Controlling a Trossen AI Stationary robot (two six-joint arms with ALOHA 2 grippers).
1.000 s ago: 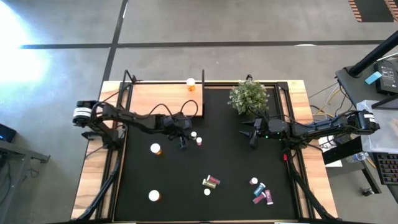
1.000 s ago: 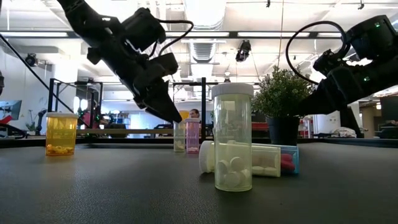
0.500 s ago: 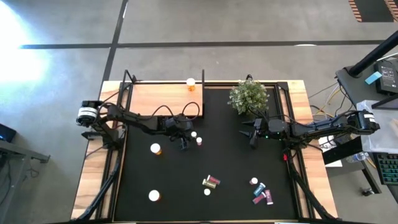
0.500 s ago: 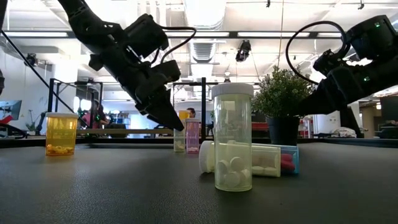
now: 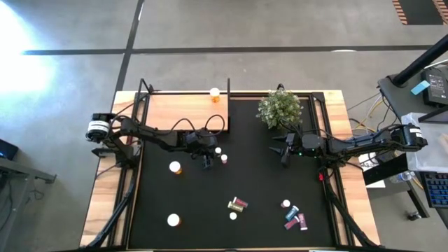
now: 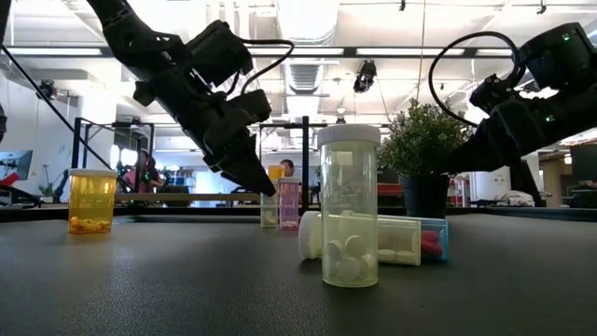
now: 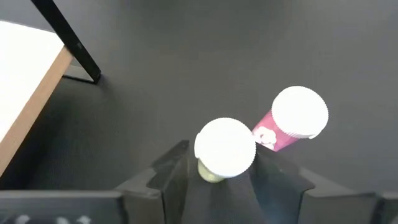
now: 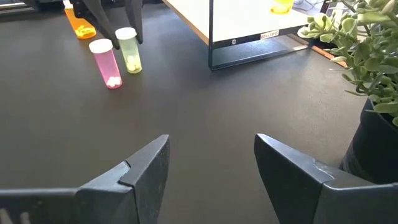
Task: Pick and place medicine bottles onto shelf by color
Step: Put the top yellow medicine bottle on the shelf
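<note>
The left gripper (image 7: 224, 180) is down on the black mat (image 5: 259, 182) just in front of the shelf (image 5: 183, 110), its two dark fingers (image 7: 171, 171) drawn in close on either side of a yellowish, white-capped bottle (image 7: 224, 149); from here I cannot tell whether they actually pinch it. A pink bottle (image 7: 292, 118) stands right beside that one, upright too. The right gripper (image 8: 211, 165) hangs over the mat near the small green plant (image 5: 279, 107), fingers spread wide with nothing between them. One orange bottle (image 5: 215, 94) already stands at the shelf's back edge. Two more orange ones (image 5: 174, 167) stand apart on the left of the mat, and a scatter of others (image 5: 294, 215) lies toward the front right.
</note>
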